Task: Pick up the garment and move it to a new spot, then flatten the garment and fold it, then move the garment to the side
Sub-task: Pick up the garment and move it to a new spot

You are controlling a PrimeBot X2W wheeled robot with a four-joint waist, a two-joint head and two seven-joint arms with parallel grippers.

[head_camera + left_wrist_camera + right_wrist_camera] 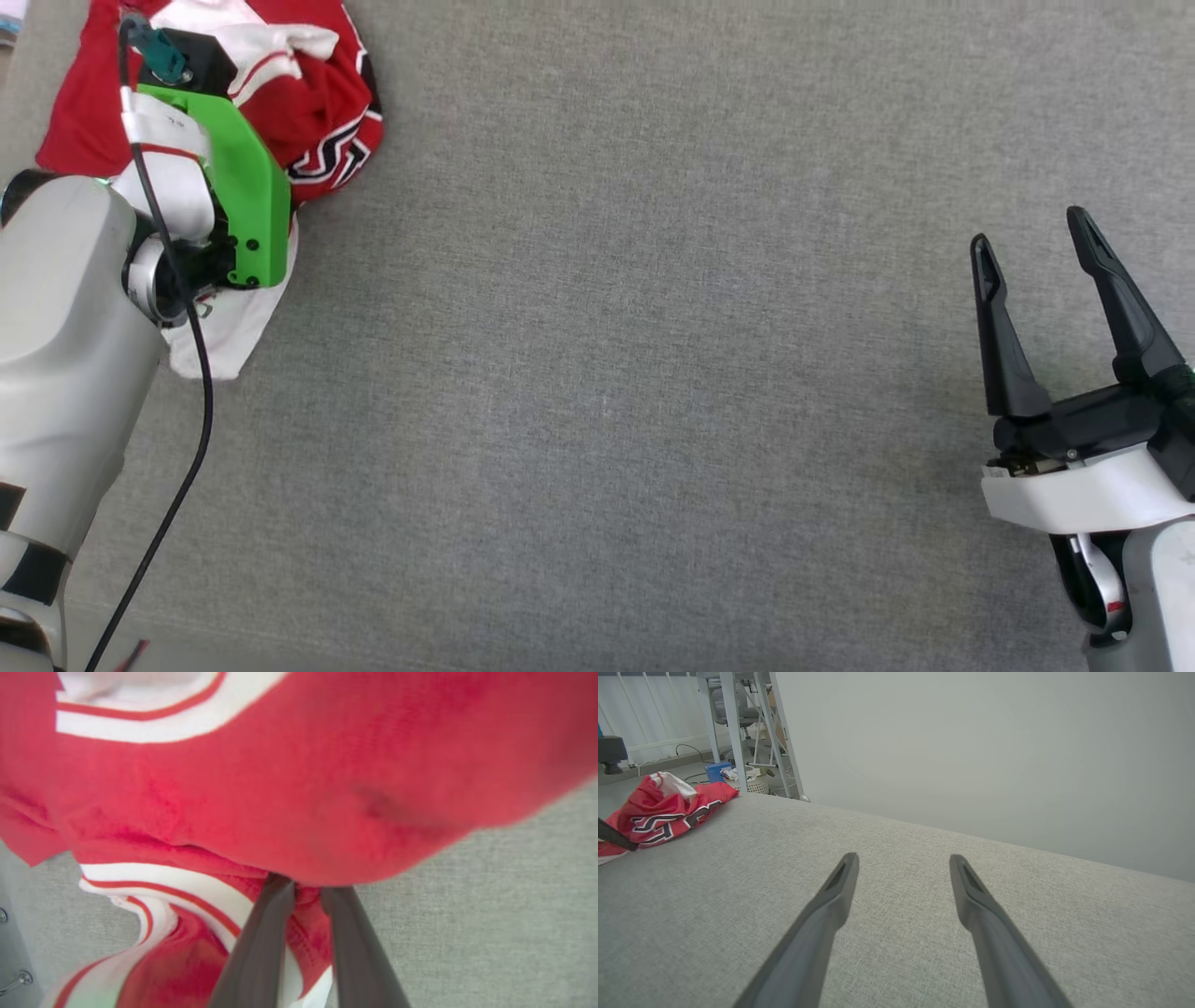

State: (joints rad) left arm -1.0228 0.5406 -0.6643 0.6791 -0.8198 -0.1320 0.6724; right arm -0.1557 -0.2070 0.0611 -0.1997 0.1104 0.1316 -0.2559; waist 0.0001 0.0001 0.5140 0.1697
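Observation:
The garment (308, 103), red with white sleeves and black white-outlined lettering, lies crumpled at the far left corner of the grey surface. My left arm's green wrist mount (247, 201) sits over it, hiding the fingers in the head view. In the left wrist view my left gripper (306, 889) is shut, its two dark fingers pinching a fold of the garment (299, 788) near the striped trim. My right gripper (1027, 227) hovers open and empty at the right, far from the shirt. In the right wrist view the right gripper (904, 857) points across bare fabric, with the garment (668, 807) at far left.
A grey fabric surface (653, 373) spreads wide between the two arms. A black cable (191, 411) hangs along my left arm. Beyond the surface's far edge stand metal table legs (733, 728), a pale basket (754, 784) and a blue box (717, 770); a pale wall (994, 742) rises behind.

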